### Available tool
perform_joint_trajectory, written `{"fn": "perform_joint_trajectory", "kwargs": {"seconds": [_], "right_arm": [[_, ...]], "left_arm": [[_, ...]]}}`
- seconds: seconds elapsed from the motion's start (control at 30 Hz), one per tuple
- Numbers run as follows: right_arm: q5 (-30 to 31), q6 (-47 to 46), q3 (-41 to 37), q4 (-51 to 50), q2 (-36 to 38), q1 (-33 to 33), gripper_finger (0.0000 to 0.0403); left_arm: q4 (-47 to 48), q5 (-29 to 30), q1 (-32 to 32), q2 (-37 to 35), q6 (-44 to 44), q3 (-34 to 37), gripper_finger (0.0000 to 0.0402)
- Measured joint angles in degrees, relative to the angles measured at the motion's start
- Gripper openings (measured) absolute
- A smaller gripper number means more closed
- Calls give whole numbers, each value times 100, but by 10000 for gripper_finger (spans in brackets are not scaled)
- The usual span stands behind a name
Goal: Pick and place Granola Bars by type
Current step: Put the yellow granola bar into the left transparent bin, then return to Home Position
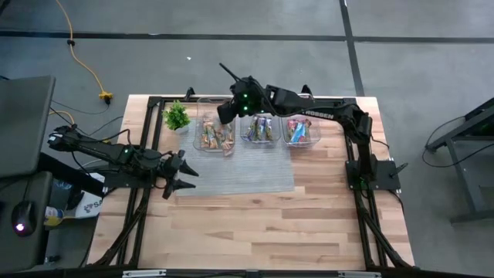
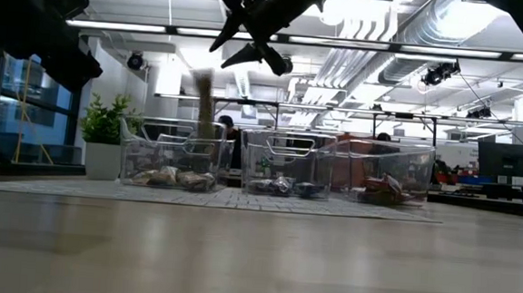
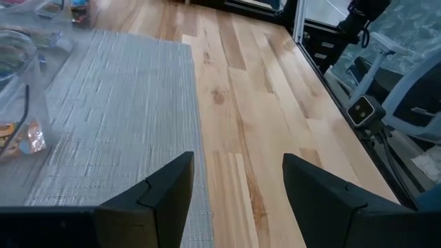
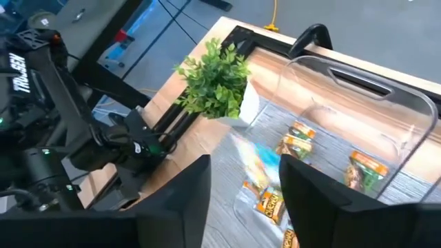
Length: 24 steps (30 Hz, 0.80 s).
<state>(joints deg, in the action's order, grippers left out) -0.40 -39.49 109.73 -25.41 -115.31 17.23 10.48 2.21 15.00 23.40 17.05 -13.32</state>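
Three clear bins stand in a row at the far side of a grey mat (image 1: 239, 170). The left bin (image 1: 214, 133) holds tan and orange-green granola bars (image 4: 298, 141), the middle bin (image 1: 260, 128) blue and purple ones, the right bin (image 1: 302, 130) red and pink ones. My right gripper (image 1: 223, 116) hangs open above the left bin. Below it a tan bar (image 2: 205, 102) shows as a blurred upright streak in the air over that bin, touching no finger. My left gripper (image 1: 184, 179) stands open and empty over the mat's left edge.
A small green plant (image 1: 177, 116) in a white pot stands left of the left bin. The near half of the wooden table (image 1: 255, 232) lies in front of the mat. A black frame runs along the table's edges (image 1: 147, 100).
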Motion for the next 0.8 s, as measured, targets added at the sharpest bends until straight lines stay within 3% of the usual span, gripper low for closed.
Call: {"fn": "perform_joint_trajectory", "kwargs": {"seconds": [0.23,0.47,0.63,0.8], "right_arm": [[-22,101,0,9,0,-23,184],[-254,345,0,448,1,-202,172],[-161,727,0,31,232,-362,122],[307,1395,0,-648,843,-466,28]], "left_arm": [[-44,67,0,-2,89,0,216],[-35,324,0,-3,147,-17,216],[328,751,0,-80,36,-349,216],[1229,1492,-4,-546,-299,-679,216]]}}
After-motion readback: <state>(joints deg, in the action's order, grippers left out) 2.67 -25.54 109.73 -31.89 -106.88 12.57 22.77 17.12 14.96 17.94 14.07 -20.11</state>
